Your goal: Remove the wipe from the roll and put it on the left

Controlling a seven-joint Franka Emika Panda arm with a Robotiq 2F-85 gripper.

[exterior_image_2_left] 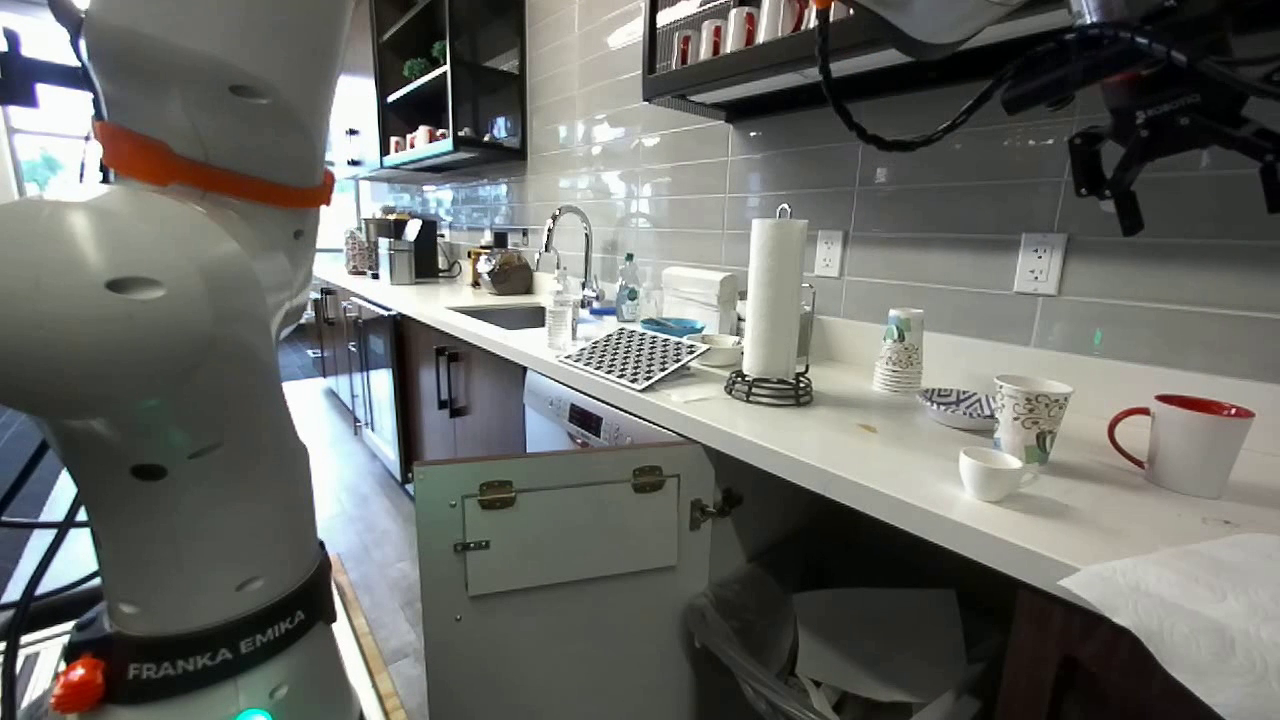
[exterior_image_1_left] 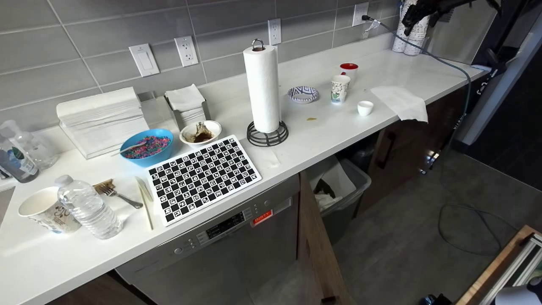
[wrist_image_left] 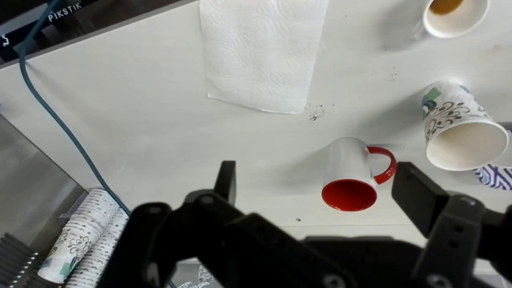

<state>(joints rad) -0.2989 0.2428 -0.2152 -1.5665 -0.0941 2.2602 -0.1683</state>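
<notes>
In an exterior view, daylight burns out the window (exterior_image_2_left: pixel 45 150) at far left, with glare streaks on the wall tiles (exterior_image_2_left: pixel 625 32) and a pale sheen on the floor (exterior_image_2_left: pixel 355 470). The bench (exterior_image_1_left: pixel 313 131) looks bright in both exterior views; the open cupboard (exterior_image_2_left: pixel 870 550) is dimmer. In the wrist view, the mug (wrist_image_left: pixel 346 164) and paper cup (wrist_image_left: pixel 454 102) cast soft shadows toward the left of the frame. Embossing on the paper sheet (wrist_image_left: pixel 262 56) reads clearly, while the close jaws are dark and slightly out of focus.
</notes>
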